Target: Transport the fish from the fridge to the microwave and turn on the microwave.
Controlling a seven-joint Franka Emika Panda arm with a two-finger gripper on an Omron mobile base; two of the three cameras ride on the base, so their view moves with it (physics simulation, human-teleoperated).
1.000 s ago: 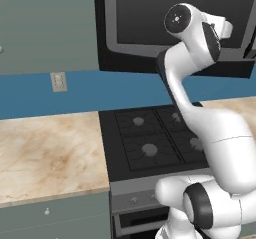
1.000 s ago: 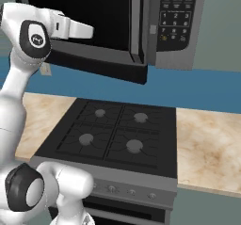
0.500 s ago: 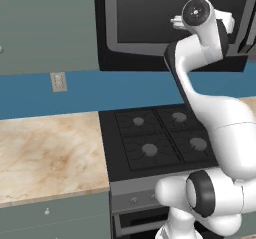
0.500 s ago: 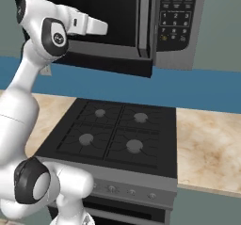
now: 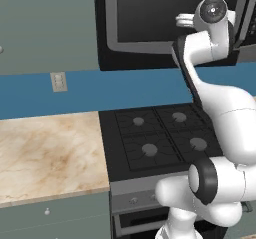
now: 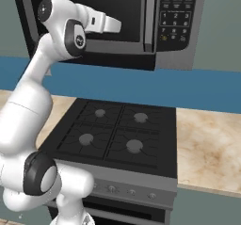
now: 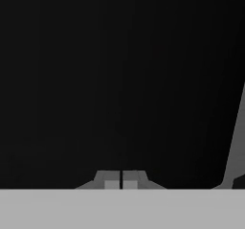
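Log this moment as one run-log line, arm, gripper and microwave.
arm: raised in front of microwave | gripper: shut, nothing held, facing the dark door window | stove: below, burners bare | fish: unseen

You have the microwave directly above the gas stove. The surface flanks the stove on both sides. The end effector sits before the microwave's door.

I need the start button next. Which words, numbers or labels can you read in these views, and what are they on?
Only the numbers 1-9 can be read.
Microwave keypad: number keys 1-9; other button markings and a small header line, too small and blurred to read.
Stove front knobs: no legible markings.
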